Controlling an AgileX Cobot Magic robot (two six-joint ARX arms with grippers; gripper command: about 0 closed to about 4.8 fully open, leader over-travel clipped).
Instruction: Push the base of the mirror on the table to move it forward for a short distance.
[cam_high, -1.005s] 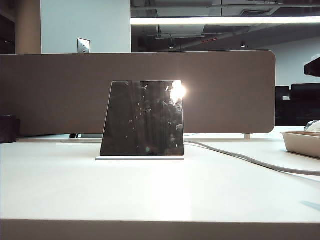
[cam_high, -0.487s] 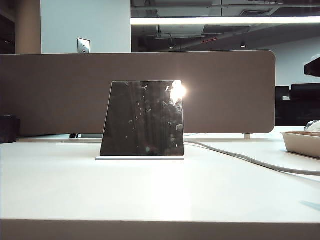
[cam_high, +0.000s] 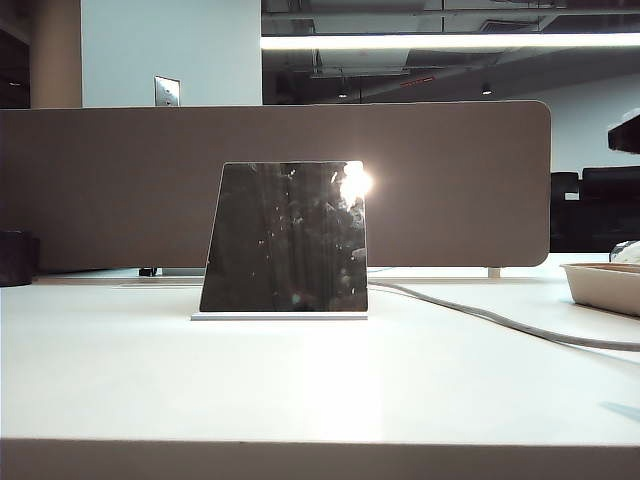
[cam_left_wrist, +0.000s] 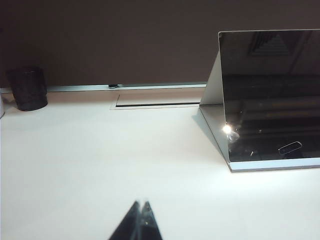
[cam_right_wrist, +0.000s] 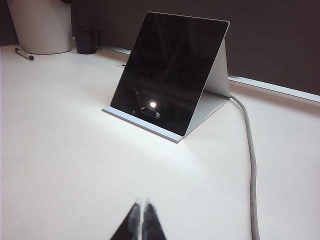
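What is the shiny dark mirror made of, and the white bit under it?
The mirror looks like glossy glass or polished plastic: it reflects a bright light and shows smudges. The base looks like thin matte white plastic or painted metal, with a flat, dull, crisp edge. Both hands, left and right, are shut, short of it.

No visible change: mirror (cam_high: 285, 238), base (cam_high: 279, 317), both claws alike.

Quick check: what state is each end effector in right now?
Left end effector: closed, empty, short of the mirror.
Right end effector: closed, empty, short of the mirror.
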